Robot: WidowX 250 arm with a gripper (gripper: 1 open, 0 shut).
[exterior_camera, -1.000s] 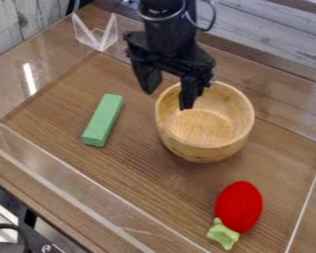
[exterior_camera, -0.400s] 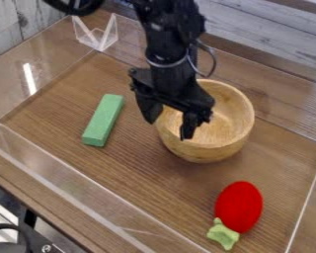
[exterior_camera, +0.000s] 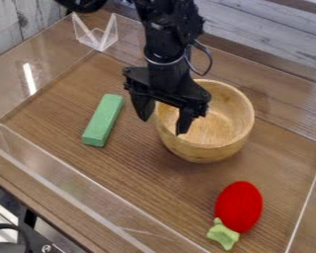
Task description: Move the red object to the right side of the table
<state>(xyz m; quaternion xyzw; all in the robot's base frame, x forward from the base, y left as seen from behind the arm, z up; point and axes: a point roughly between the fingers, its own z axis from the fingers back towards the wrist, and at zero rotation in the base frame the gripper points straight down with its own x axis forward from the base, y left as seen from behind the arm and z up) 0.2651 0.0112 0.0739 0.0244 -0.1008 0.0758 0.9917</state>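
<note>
The worktop (exterior_camera: 68, 188) is dark brown wood-grain board, running diagonally across the frame and fenced by low clear acrylic walls (exterior_camera: 134, 222) that catch pale reflections along the lower left edge and the upper left corner. Beyond the far wall, at the top right of the frame, pale horizontal planks show, and a small clear bracket (exterior_camera: 95, 33) stands near the top left. The red object (exterior_camera: 239, 206) lies in the lower right of the frame, well apart from everything else and close to the right-hand wall; it is a rounded red toy fruit whose long axis runs from upper right to lower left, with its green leafy stem pointing down toward the lower left, at the bottom edge of the picture. A round wooden bowl (exterior_camera: 220, 133) sits right of centre, and a green block (exterior_camera: 104, 120) lies left of centre, its long side running from upper right to lower left. The black arm comes down from the top centre, and its gripper (exterior_camera: 164, 115) hangs with fingers spread wide over the left rim of the bowl, pinching nothing. No brand, label or writing can be read anywhere.
</note>
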